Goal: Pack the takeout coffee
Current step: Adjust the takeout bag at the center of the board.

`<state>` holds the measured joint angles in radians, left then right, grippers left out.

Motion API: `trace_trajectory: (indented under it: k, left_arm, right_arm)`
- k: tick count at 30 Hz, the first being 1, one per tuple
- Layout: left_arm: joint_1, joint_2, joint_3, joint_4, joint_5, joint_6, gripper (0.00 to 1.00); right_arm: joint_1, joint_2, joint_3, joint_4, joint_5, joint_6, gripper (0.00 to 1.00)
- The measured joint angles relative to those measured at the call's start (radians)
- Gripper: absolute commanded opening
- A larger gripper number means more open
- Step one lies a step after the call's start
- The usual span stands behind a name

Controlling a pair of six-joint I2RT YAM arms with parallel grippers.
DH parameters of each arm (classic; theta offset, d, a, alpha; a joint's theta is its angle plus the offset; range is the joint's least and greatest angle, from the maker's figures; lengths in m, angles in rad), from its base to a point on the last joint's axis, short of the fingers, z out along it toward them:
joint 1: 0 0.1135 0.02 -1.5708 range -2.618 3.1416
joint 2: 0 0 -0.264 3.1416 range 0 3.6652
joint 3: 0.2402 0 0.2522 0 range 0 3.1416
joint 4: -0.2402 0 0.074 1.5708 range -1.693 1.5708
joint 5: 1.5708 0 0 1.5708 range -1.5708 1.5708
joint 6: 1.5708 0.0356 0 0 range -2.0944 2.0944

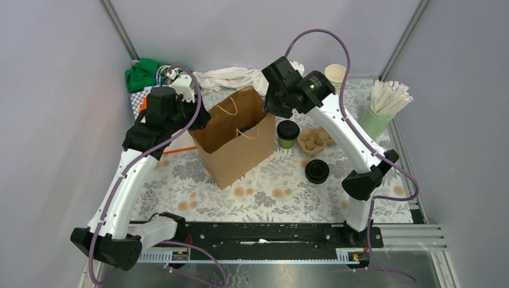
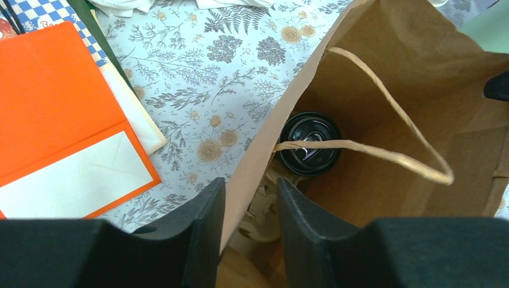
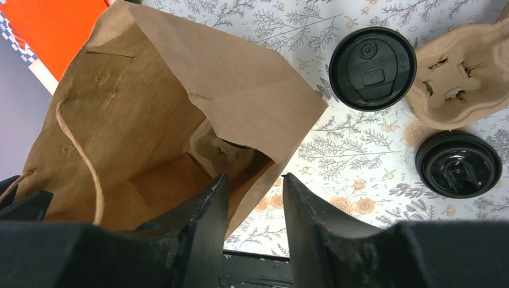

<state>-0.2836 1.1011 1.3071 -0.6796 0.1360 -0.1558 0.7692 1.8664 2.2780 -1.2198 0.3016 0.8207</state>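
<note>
left arm [image 1: 129,180], right arm [image 1: 348,135]: white links, black joints | cables [image 1: 318,30]: purple, looped along each | left gripper [image 2: 249,198], right gripper [image 3: 255,192]: black wedge fingers (edges a bit scuffed) | rail [image 1: 264,233]: black, under both bases

Bag [image 1: 234,141]: brown kraft paper, matt, creased — handle [image 2: 360,146] twisted paper cord.
Lid [image 3: 372,68]: black plastic, smooth, slight sheen.
Tray [image 3: 462,78]: moulded pulp — rough, matt.
Right fingers [image 3: 198,234]: black plastic, matt, grainy edges.
Table cover [image 3: 360,150]: smooth, printed.
</note>
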Motion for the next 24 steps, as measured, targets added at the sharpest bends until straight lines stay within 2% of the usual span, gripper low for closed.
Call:
trace_trajectory:
  k: [5,6,8,11,19,24]
  left_arm:
    - [0.000,0.002,-0.001,0.001,0.012,0.001,0.35]
    - [0.000,0.002,-0.002,0.001,0.017,0.000,0.32]
    - [0.000,0.002,-0.007,0.000,0.029,-0.005,0.19]
    - [0.000,0.005,-0.008,-0.006,0.043,-0.015,0.01]
    - [0.001,0.005,-0.001,-0.035,0.109,-0.026,0.00]
    - [0.003,0.005,0.018,-0.090,0.217,-0.053,0.00]
  right_arm:
    - [-0.012,0.008,0.000,0.000,-0.025,0.015,0.26]
    - [-0.016,0.010,0.000,0.000,-0.031,0.016,0.21]
    - [-0.026,0.014,0.000,0.003,-0.039,0.019,0.11]
    - [-0.037,0.021,0.000,0.011,-0.056,0.016,0.02]
    - [-0.046,0.033,0.000,0.035,-0.058,-0.012,0.00]
    - [-0.052,0.034,0.000,0.054,-0.049,-0.077,0.00]
